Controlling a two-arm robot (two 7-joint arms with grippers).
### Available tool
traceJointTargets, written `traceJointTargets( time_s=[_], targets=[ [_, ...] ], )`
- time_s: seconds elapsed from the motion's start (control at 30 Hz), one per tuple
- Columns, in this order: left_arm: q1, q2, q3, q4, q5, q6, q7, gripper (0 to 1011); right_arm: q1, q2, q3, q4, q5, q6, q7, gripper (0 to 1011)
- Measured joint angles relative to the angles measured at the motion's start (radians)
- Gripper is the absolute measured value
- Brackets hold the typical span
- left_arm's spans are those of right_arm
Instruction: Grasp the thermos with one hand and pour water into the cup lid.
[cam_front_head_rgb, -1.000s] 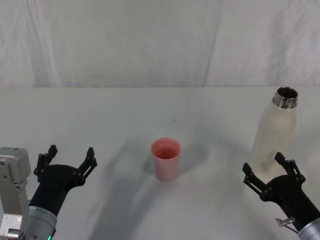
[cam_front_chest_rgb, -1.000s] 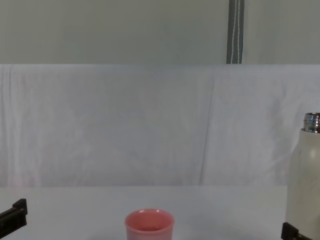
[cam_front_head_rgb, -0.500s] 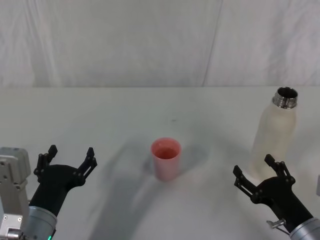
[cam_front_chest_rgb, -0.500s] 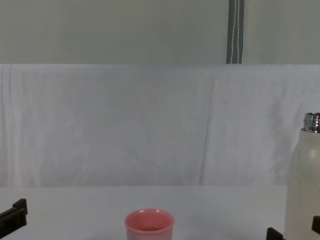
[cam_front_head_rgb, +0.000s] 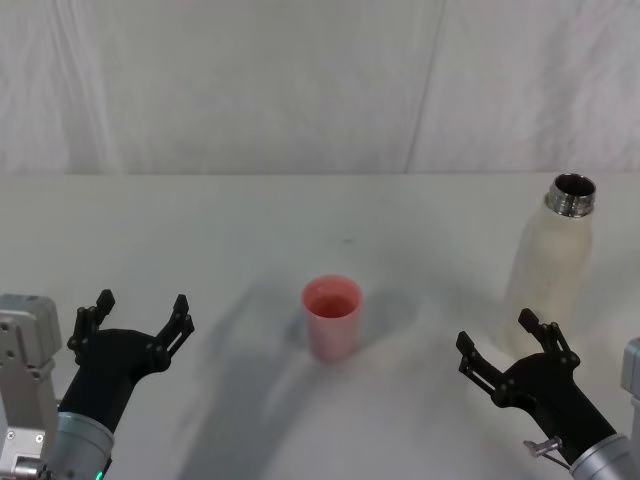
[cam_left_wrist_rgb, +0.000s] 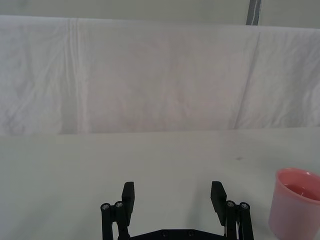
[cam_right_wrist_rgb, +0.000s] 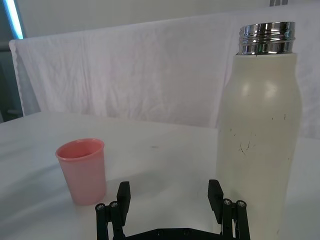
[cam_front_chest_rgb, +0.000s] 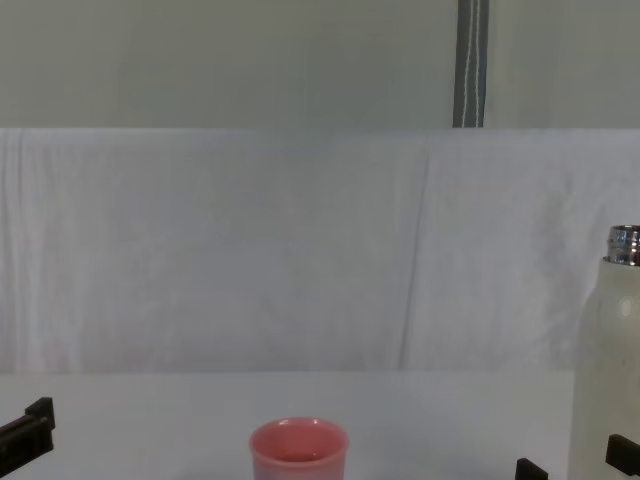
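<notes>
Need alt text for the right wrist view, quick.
The right claw, open, sits low in front of the cream thermos, which stands uncapped beyond one finger. The pink cup lid stands upright off to the other side on the white table.

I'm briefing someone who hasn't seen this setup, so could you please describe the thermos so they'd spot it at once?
On the white table, look to the robot's right side, just beyond the open right gripper. The thermos stands upright there, capless. It is a tall cream-white bottle with a shiny threaded steel neck, far taller than the short pink cup lid at the table's middle.
</notes>
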Motion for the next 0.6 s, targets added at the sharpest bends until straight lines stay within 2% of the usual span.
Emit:
traceJointTargets(
  time_s=[0.6],
  targets=[
    [0.0, 0.0, 0.0, 0.0, 0.0, 0.0, 0.0, 1001, -0.001, 0.0, 0.002, 0.0, 0.0, -0.002, 0.0, 1000]
  ],
)
